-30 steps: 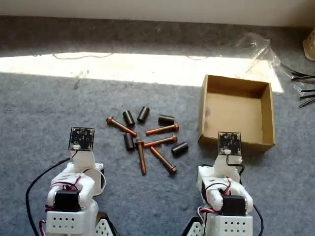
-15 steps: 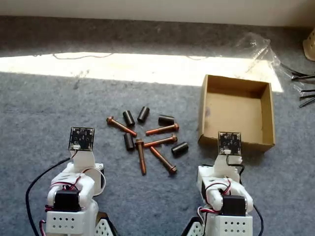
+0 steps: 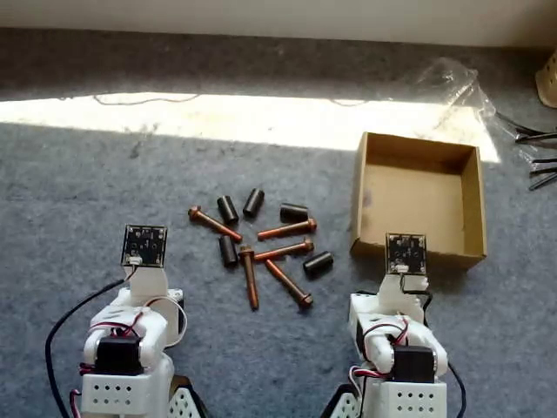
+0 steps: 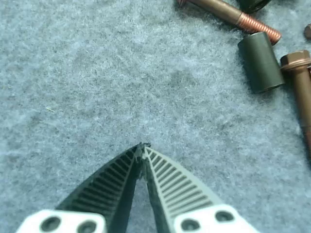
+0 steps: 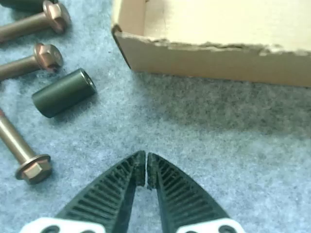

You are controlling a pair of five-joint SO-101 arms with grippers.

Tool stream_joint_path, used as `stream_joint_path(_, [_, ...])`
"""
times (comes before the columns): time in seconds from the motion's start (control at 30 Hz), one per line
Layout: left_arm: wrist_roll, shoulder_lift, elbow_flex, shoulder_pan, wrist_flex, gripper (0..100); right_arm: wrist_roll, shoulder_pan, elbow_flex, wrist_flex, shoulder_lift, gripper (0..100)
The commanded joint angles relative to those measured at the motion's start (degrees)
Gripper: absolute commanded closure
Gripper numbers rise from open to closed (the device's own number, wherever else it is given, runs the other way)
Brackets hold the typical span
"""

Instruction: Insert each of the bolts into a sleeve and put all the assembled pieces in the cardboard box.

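Note:
Several copper bolts point(image 3: 250, 276) and dark sleeves point(image 3: 318, 263) lie scattered on the grey carpet between the two arms. The open cardboard box point(image 3: 419, 198) stands at the right with nothing inside. My left gripper point(image 4: 143, 146) is shut over bare carpet, with a sleeve point(image 4: 260, 61) and bolts point(image 4: 300, 82) a short way ahead of it to one side. My right gripper point(image 5: 146, 158) is shut just short of the box's near wall point(image 5: 214, 54), with a sleeve point(image 5: 63, 92) and bolt heads point(image 5: 34, 167) off to its side.
A crumpled clear plastic bag point(image 3: 452, 83) lies beyond the box. Black cables point(image 3: 535, 165) sit at the right edge. A bright strip of sunlight point(image 3: 218, 117) crosses the carpet behind the parts.

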Motion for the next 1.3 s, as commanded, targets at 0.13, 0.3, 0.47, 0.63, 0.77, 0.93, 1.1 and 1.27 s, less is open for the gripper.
stream_joint_path(0.13, [-0.26,-0.66,1.27,2.15,0.35,100,0.88,-1.89,7.96,-0.04,-0.48,99.3])
stream_joint_path(0.3, [-0.35,-0.66,1.27,4.26,0.35,100,0.97,-8.92,7.96,0.04,-0.48,99.3])
stream_joint_path(0.47, [-0.35,-0.66,1.27,4.44,0.35,100,0.97,-17.98,8.04,0.04,-0.48,99.3])
stream_joint_path(0.63, [-0.35,-0.66,1.27,4.44,0.35,100,8.62,-22.02,7.87,0.13,-0.48,99.3])
stream_joint_path(0.77, [-0.35,-0.75,1.27,4.09,0.26,100,18.29,-22.2,7.78,-0.04,-0.48,99.3])
stream_joint_path(0.93, [-0.53,-0.84,1.27,4.09,0.0,100,26.11,-22.11,7.78,-0.04,-0.48,99.3])
stream_joint_path(1.1, [-1.85,-0.84,1.27,4.0,-4.31,100,33.76,-22.11,7.78,-0.22,-0.48,99.2])
stream_joint_path(1.27, [-15.3,-0.84,1.01,2.77,-8.35,100,32.62,-20.0,7.69,-4.88,-0.48,98.9])
